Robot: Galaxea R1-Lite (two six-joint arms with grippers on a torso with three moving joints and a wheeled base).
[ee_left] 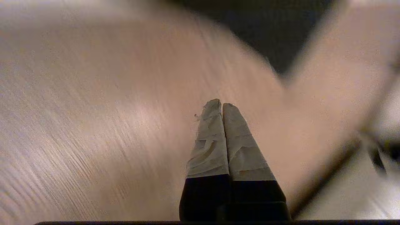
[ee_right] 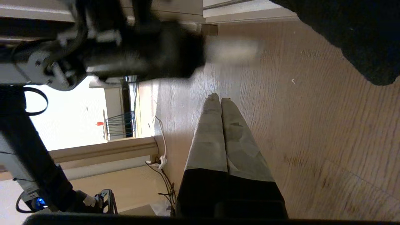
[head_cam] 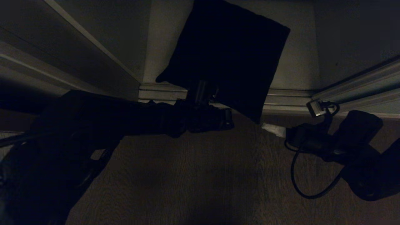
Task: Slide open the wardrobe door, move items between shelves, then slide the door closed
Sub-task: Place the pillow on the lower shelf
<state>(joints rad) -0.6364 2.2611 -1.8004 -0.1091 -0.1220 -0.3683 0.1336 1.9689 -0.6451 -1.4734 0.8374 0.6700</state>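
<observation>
Both arms were black and bulky. The left gripper (ee_left: 222,107) had black fingers wrapped toward the tips in creased pale tape; the right gripper (ee_right: 220,101) wore the same greyish tape. A black cable (head_cam: 295,175) looped beside the right arm, below a silver connector (head_cam: 316,108).

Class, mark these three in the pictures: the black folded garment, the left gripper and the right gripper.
black folded garment (head_cam: 228,56), head view, middle of the dark cloth.
left gripper (ee_left: 222,107), left wrist view, where the shut taped tips meet.
right gripper (ee_right: 220,101), right wrist view, where the shut tips meet.
</observation>
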